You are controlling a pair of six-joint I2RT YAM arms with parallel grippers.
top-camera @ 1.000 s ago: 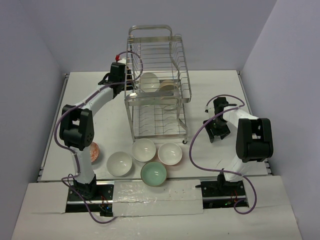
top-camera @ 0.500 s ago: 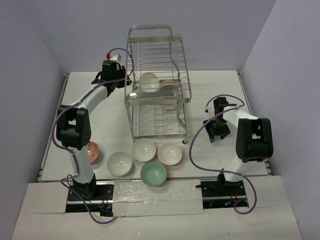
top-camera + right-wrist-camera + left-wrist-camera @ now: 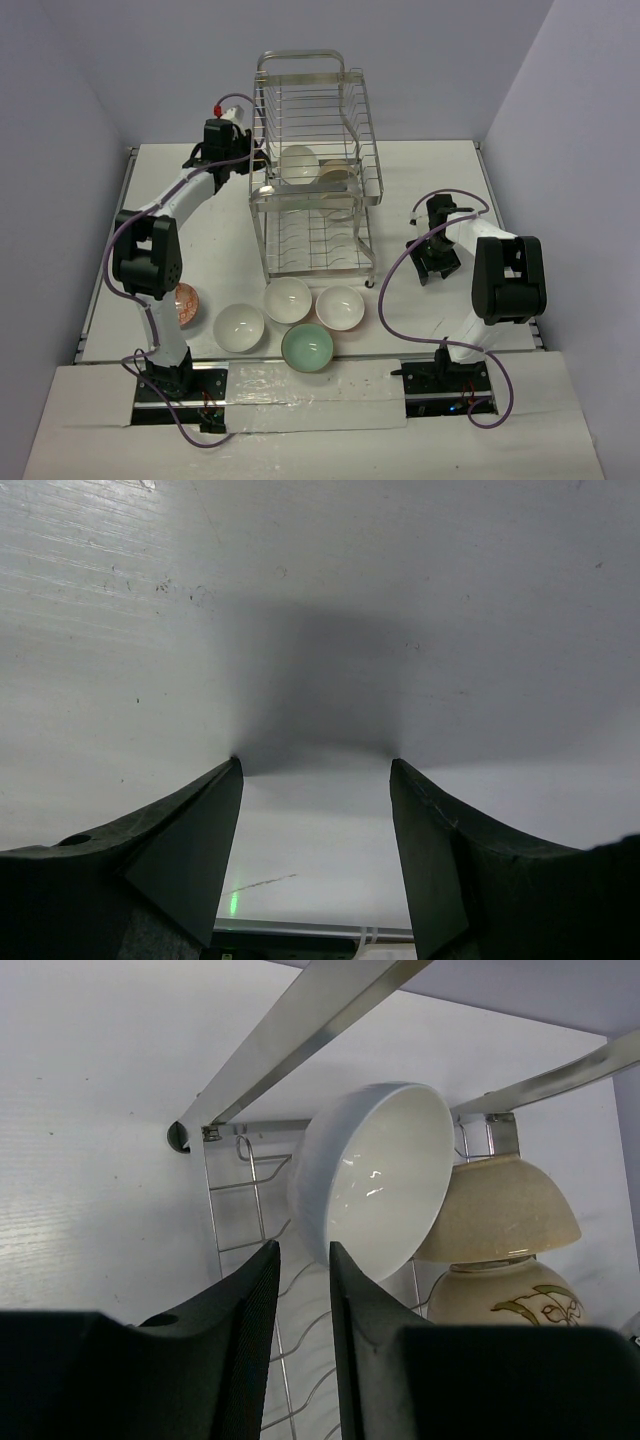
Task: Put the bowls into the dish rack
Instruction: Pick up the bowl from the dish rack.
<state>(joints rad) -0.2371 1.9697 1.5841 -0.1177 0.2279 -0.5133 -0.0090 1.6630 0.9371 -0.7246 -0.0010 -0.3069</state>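
Top view hangs high at the near edge, looking down and forward across the whole table (image 3: 420,170), with the dish rack (image 3: 315,160) dead centre. The left wrist camera is in tight, peering past the left gripper (image 3: 303,1260) at the rack's lower tier. A white bowl (image 3: 385,1175) on edge fills much of its frame, and that same bowl shows small in the overhead shot. The right wrist camera points past the right gripper (image 3: 315,770) at bare tabletop, very close, right of the rack.

The right pincer (image 3: 315,762) gapes above bare table (image 3: 300,600).
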